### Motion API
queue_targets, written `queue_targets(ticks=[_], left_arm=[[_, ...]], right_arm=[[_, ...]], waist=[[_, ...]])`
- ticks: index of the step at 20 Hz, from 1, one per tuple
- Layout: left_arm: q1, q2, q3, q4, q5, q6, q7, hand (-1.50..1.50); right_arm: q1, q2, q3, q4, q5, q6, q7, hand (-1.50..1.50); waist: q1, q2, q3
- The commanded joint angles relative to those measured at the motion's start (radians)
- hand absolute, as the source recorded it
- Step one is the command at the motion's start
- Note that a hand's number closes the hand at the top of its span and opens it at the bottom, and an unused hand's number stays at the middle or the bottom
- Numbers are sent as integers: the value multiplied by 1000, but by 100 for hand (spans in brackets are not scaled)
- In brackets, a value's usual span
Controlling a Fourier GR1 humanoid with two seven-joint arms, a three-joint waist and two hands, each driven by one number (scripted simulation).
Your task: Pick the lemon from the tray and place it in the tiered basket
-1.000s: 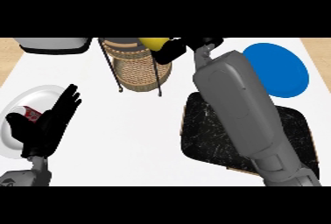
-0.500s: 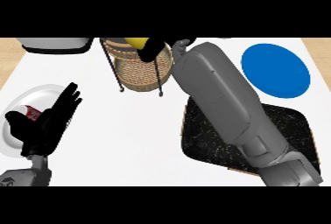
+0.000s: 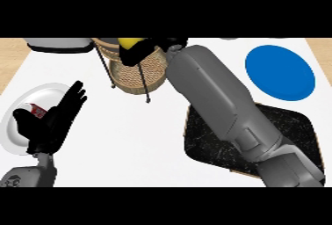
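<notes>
1. The right hand (image 3: 148, 47) grasps the yellow lemon (image 3: 128, 42) over the woven wicker tiered basket (image 3: 135, 72) at the far desk, positioned for release.
2. The black speckled tray (image 3: 293, 127) lies near right.
3. The left hand (image 3: 55, 118) rests released, near left.

The right robot hand (image 3: 150, 47) hides most of the lemon (image 3: 128, 42).

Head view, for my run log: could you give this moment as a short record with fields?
lemon: yellow, held over the tiered basket
right hand: curled round the lemon, at the basket's top
left hand: open, resting over the white plate
tray: black, partly hidden by the right forearm
blue plate: far right of the counter
</notes>
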Motion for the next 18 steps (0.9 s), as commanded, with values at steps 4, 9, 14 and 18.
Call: queue_targets(ticks=[4,9,14,18], left_arm=[[-39,-1,0,8,-14,-3,11,0],[-40,-4,1,13,-3,-18,22,0],[-46,-10,-12,-13,0,-26,50,0],[-31,-14,-4,26,-14,-38,-29,0]], right_arm=[[-50,5,64,168,-24,-195,-54,150],[-61,5,13,203,-138,-296,-132,-150],[-74,5,77,245,-175,-333,-166,-150],[-93,5,24,264,-253,-342,-214,-150]], waist=[[19,18,-5],[37,25,-5],[48,24,-5],[52,29,-5]])
